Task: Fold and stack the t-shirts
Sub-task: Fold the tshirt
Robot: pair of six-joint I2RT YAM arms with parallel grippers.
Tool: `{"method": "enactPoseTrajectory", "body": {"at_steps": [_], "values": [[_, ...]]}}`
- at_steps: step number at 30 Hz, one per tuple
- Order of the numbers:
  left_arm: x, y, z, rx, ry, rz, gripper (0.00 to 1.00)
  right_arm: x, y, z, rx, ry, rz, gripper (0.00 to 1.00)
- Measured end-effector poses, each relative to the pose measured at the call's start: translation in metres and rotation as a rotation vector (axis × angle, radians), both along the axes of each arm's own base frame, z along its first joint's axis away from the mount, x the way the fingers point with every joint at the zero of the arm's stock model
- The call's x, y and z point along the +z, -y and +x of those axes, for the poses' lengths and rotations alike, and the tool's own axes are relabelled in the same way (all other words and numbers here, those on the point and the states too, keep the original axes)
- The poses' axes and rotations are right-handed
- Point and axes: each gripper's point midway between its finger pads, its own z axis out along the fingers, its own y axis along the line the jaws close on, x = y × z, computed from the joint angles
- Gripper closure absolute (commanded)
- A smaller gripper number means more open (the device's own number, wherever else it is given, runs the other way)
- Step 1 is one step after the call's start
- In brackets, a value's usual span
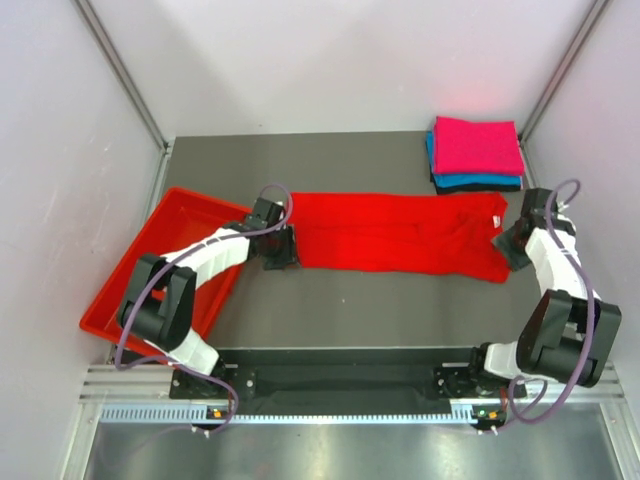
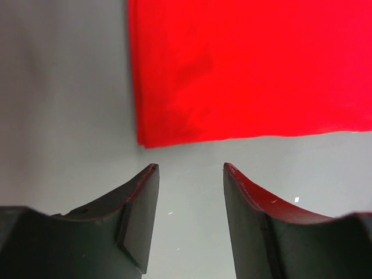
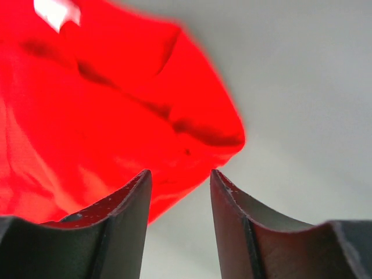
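Note:
A bright red t-shirt [image 1: 400, 232] lies flat as a long band across the middle of the grey table. My left gripper [image 1: 283, 248] sits at its left end. In the left wrist view that gripper [image 2: 190, 168] stands open over bare table, just short of the red shirt's straight edge [image 2: 250, 70]. My right gripper [image 1: 508, 245] is at the collar end. In the right wrist view it [image 3: 180, 174] is open with nothing between its fingers, and the red cloth [image 3: 104, 104] with its white label [image 3: 57, 11] lies just ahead. A folded magenta-pink shirt [image 1: 478, 145] rests on a folded teal-blue one [image 1: 475, 182].
A rigid red plastic tray [image 1: 180, 215] lies tilted at the left, partly under my left arm. The folded stack is in the far right corner against the enclosure's walls. Bare grey table [image 1: 380, 305] runs between the red shirt and the arm bases.

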Motion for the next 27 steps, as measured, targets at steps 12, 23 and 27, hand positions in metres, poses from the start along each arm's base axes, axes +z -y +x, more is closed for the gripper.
{"method": "enactPoseTrajectory", "body": {"at_steps": [12, 23, 27], "values": [[-0.019, -0.006, 0.000, 0.043, -0.015, 0.024, 0.46, -0.034, 0.019, -0.019, -0.167, -0.021, 0.070, 0.44], [-0.027, -0.008, 0.008, 0.059, -0.016, 0.053, 0.94, -0.066, 0.022, -0.011, -0.189, 0.010, 0.106, 0.88], [-0.028, -0.010, 0.007, 0.054, -0.021, 0.064, 1.00, -0.067, 0.028, -0.011, -0.176, 0.020, 0.087, 1.00]]}}
